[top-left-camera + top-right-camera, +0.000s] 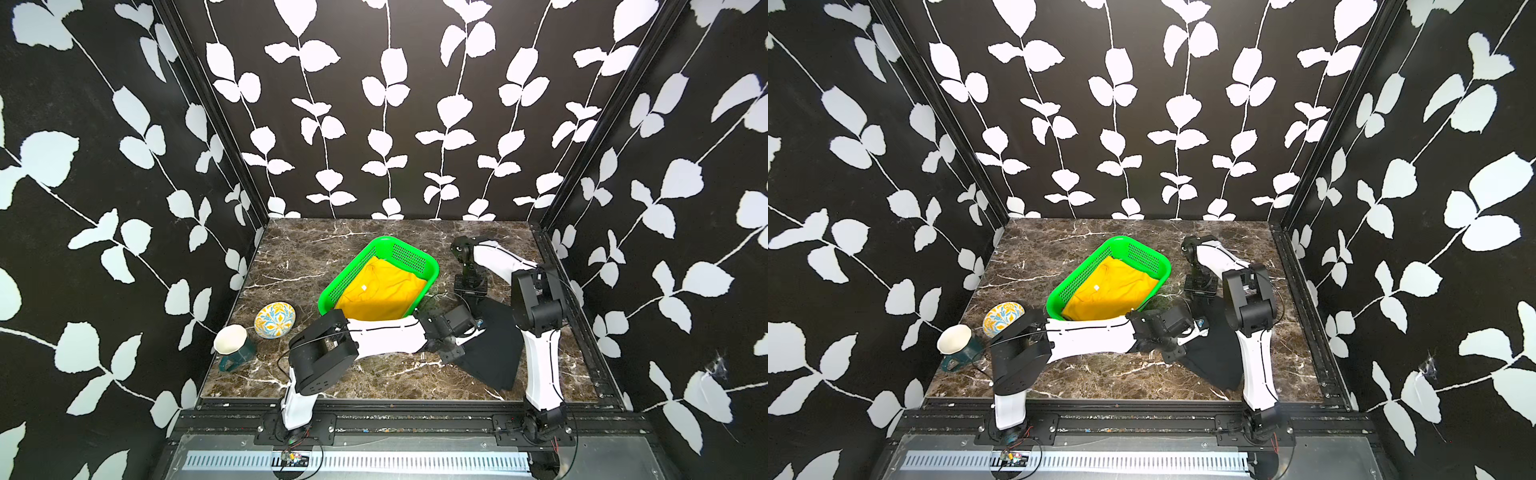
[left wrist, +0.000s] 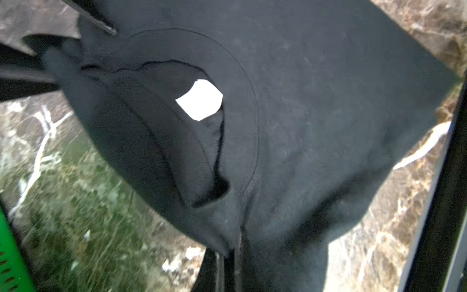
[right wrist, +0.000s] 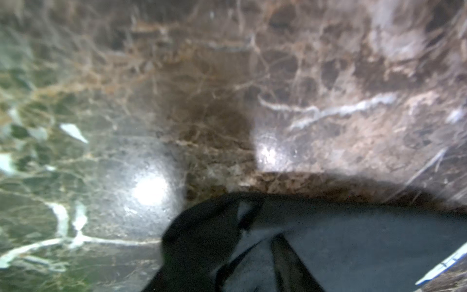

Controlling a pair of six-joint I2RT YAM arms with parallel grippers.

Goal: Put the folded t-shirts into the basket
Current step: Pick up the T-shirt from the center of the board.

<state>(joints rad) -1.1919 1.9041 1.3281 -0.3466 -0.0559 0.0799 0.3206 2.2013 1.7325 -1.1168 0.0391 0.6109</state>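
The green basket (image 1: 347,276) (image 1: 1077,278) sits at mid-table with a yellow folded t-shirt (image 1: 382,291) (image 1: 1113,291) inside it. A black t-shirt (image 1: 494,345) (image 1: 1217,353) lies right of the basket, one edge lifted. My left gripper (image 1: 476,329) (image 1: 1200,328) (image 2: 232,252) is shut on that edge, and the shirt (image 2: 316,113) with its white neck label (image 2: 199,99) fills the left wrist view. My right gripper (image 1: 471,299) (image 1: 1202,296) (image 3: 240,252) points down at the shirt's far corner. Its jaws stand apart with black cloth (image 3: 353,240) between them.
A yellow-blue patterned bowl (image 1: 275,319) and a dark green mug (image 1: 232,345) stand at the table's left. The basket's corner (image 2: 10,265) shows in the left wrist view. Patterned walls close three sides, and a black rail (image 1: 395,409) runs along the front.
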